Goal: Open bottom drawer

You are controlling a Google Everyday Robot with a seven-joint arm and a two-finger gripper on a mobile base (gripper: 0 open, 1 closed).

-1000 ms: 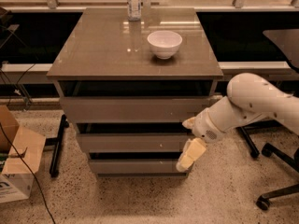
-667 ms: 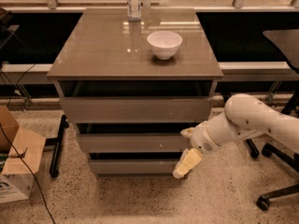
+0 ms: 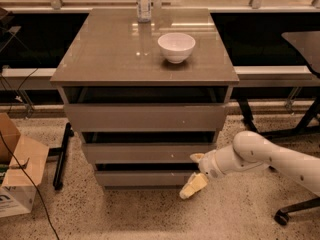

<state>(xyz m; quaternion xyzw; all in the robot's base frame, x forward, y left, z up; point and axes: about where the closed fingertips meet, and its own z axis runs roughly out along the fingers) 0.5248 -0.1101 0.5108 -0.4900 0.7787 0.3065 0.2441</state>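
1. Locate the bottom drawer (image 3: pixel 145 178). It is the lowest of the three fronts on the cabinet (image 3: pixel 100 59), just above the floor. It looks shut or nearly shut, with a dark slot along its upper edge.
2. Check the gripper (image 3: pixel 191 176). It sits at the cabinet's lower right front corner, at the right end of that front. Its fingers are spread apart and hold nothing: one is near the slot above the panel, the other below the panel by the floor. You cannot tell whether either touches the panel.
3. The front has no handle. Hook the upper finger behind the top lip, then draw level and straight out from the cabinet. A pull from the right end may skew the drawer, so pull slowly. Stay clear of the middle drawer (image 3: pixel 145 153).
4. Containers:
   - The white bowl (image 3: pixel 176 46) on the cabinet top appears empty.
   - The drawer interiors are dark, so their contents cannot be told.
   - The cardboard box (image 3: pixel 17 181) stands on the floor left of the cabinet. Its contents are not discernible.
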